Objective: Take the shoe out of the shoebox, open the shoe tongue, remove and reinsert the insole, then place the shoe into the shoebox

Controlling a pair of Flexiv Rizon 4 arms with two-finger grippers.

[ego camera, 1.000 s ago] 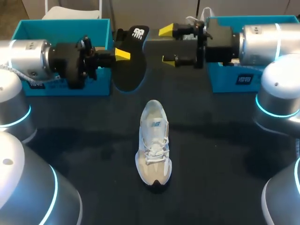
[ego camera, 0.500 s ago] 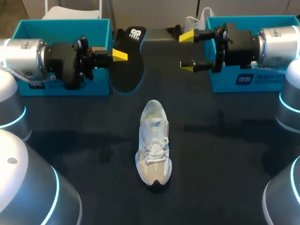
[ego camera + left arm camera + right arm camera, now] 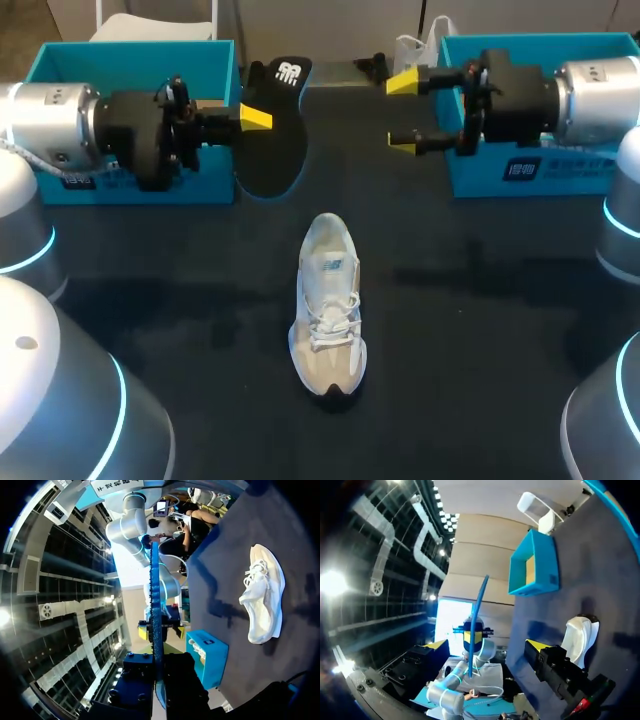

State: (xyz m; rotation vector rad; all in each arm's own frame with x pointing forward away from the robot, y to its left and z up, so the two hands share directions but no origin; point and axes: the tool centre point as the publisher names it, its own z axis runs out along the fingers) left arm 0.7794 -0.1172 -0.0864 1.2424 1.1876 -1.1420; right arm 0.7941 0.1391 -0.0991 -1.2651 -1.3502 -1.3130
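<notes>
A white shoe [image 3: 328,305] lies on the dark table [image 3: 480,330], toe toward me, and also shows in the left wrist view [image 3: 265,600] and right wrist view [image 3: 577,635]. My left gripper [image 3: 255,117] is shut on the black insole [image 3: 270,150], holding it up in front of the left teal shoebox [image 3: 130,60]. Edge-on, the insole [image 3: 155,605] rises from between the left gripper's [image 3: 159,667] fingers. My right gripper [image 3: 405,112] stands open and holds nothing, a short way right of the insole. From the right gripper [image 3: 487,645], the insole [image 3: 477,615] appears as a thin blue edge ahead.
A second teal box [image 3: 480,175] sits at the back right under my right arm, also seen in the left wrist view [image 3: 207,655]. The left teal box [image 3: 535,562] shows beyond the shoe in the right wrist view.
My right gripper has drawn back to the right, away from the insole, still open. The left gripper with the insole shifted slightly. The shoe has not moved.
</notes>
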